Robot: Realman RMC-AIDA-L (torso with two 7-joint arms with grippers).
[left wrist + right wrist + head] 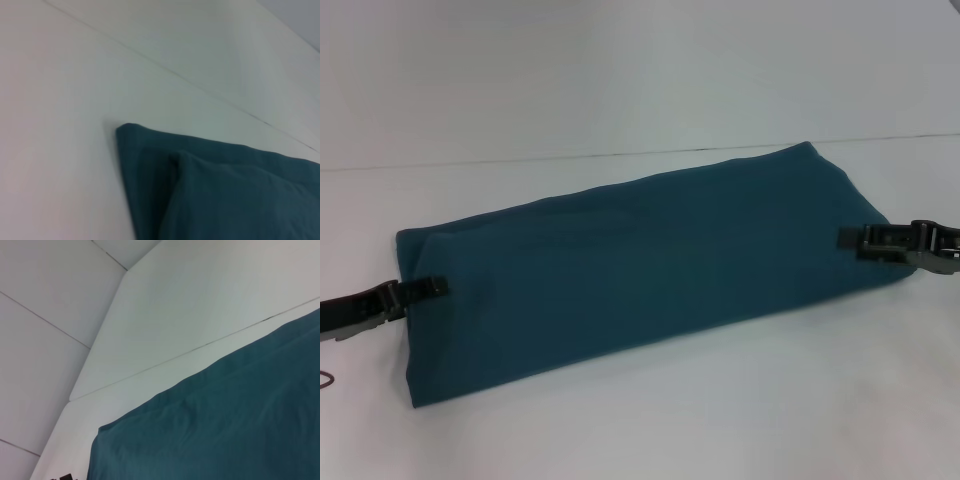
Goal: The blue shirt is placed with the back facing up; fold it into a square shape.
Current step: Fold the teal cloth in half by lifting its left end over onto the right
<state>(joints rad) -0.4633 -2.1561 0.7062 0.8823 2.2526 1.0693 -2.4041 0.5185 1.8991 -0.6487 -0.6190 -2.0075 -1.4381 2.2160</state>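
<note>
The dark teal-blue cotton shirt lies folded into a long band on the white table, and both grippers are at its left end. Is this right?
Not quite. In the head view the left gripper is at the left end of the dark teal-blue cotton shirt, the right gripper at its right end.

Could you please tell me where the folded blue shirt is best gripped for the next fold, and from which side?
Probably at its two short ends. The dark teal-blue cotton shirt lies as a long flat band, so the left end effector would come in from the robot's left and the right end effector from the right, low along the white table.
</note>
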